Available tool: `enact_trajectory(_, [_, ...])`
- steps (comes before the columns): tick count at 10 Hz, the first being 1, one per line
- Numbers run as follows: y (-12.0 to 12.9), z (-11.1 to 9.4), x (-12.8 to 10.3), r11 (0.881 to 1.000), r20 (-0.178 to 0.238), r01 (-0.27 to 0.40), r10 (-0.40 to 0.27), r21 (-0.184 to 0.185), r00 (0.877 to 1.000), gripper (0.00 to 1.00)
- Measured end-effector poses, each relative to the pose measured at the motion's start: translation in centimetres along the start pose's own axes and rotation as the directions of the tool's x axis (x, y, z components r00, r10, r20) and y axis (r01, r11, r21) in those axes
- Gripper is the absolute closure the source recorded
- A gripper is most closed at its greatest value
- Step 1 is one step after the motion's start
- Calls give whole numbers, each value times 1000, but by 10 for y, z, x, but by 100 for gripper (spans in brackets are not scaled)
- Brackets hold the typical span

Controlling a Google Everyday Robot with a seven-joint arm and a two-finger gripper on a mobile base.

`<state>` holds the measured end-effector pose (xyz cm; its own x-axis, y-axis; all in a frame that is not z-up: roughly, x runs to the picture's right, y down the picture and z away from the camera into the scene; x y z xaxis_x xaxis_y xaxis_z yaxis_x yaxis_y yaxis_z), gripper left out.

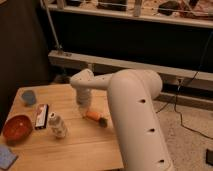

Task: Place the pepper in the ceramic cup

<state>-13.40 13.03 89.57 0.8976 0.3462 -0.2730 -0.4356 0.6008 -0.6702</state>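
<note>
1. Cup (28, 96) sits at the desk's (75, 150) back left, with the bowl (16, 127) before it.
2. Bottle (57, 125) stands right of the bowl.
3. Pepper (95, 118) lies right of the bottle.
4. Hand (83, 111) is low at the pepper's left end.

The pepper (93, 116) is orange with a dark end; the white gripper (84, 110) sits at its orange end. The ceramic cup (28, 97) is blue-grey, the table (80, 145) pale wood.

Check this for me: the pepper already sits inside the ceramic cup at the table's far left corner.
Wrong. In the camera view the pepper lies on the table in the hand's grip, well apart from the ceramic cup, which does stand at the far left corner.
</note>
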Motion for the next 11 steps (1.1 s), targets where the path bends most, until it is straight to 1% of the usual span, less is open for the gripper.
enact_trajectory(3, [-8,-20,-17,1000,46,0,-1,19,999,64])
enact_trajectory(6, [-17,-42,-34,999,91,8,-12,48,996,64])
enact_trajectory(9, [-27,-64,-53,997,129,18,-28,81,991,64])
enact_trajectory(11, [-36,-82,-71,994,163,26,-44,106,986,64])
